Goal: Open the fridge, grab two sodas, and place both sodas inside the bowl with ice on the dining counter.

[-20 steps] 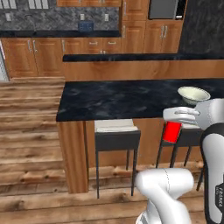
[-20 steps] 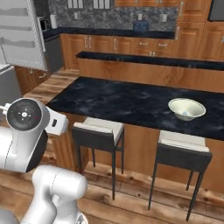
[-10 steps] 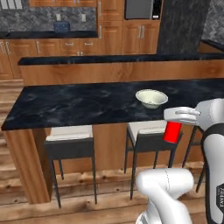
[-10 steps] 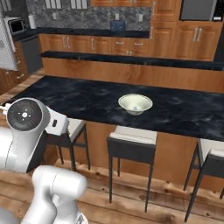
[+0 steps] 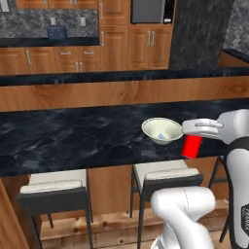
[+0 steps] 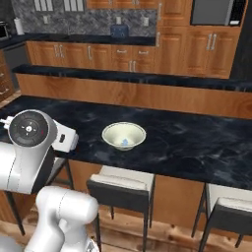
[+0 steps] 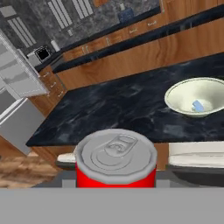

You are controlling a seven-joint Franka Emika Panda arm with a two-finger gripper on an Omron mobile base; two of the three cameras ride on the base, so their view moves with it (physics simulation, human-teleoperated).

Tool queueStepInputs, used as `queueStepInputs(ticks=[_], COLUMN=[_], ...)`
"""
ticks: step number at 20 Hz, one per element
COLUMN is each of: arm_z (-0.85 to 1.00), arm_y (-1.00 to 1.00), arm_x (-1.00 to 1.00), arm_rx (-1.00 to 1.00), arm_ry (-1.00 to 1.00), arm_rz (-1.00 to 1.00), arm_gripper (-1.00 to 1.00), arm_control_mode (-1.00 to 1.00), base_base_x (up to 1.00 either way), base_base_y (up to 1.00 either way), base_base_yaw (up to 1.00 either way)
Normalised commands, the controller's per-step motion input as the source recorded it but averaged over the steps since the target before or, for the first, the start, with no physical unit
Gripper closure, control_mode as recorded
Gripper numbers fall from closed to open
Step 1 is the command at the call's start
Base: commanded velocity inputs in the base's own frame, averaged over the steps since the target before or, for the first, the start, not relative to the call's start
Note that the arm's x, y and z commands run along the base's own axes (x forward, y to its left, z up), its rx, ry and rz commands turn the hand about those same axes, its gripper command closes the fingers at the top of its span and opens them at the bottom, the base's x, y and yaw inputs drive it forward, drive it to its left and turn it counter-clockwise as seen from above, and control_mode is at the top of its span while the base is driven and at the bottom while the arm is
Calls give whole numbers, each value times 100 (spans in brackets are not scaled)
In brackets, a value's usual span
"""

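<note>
My gripper [image 5: 191, 139] is shut on a short red soda can [image 5: 192, 146], held just off the near edge of the dining counter [image 5: 73, 138]. The can's silver top [image 7: 116, 154] sits low in the hand view. The cream-white bowl [image 5: 150, 127] stands on the black marble top, just left of the can and a little farther in. It holds a pale blue ice piece [image 7: 197, 105]. In the right base view the bowl [image 6: 110, 133] lies right of my arm. The fridge [image 7: 17, 83] shows its white shelves at the hand view's left edge.
White-cushioned stools [image 5: 54, 187] [image 5: 165, 173] stand under the counter's near edge, with two more stools [image 6: 123, 179] [image 6: 229, 209] in the right base view. A raised wood ledge [image 5: 121, 92] runs behind the counter. Wooden cabinets and a microwave [image 5: 148, 10] line the far wall.
The whole picture has shifted because the base drove along the counter. The bowl now sits near the middle of the base views, close to the can. The grip on the can is unchanged.
</note>
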Motion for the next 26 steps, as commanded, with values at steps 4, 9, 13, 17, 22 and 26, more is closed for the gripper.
queueStepInputs(ticks=[4,9,13,17,22,26], arm_z=[0,0,-23,-7,0,-18], arm_y=[0,0,-3,-47,-56,-31], arm_x=[0,0,12,54,38,45], arm_rx=[0,0,-3,0,0,-5], arm_ry=[0,0,6,10,10,16], arm_rz=[0,0,0,8,17,18], arm_gripper=[100,100,100,100,100,100], arm_control_mode=[100,100,-100,-100,-100,-100], base_base_x=[81,77,0,0,0,0], base_base_y=[-34,-35,0,0,0,0], base_base_yaw=[-2,-1,0,0,0,0])
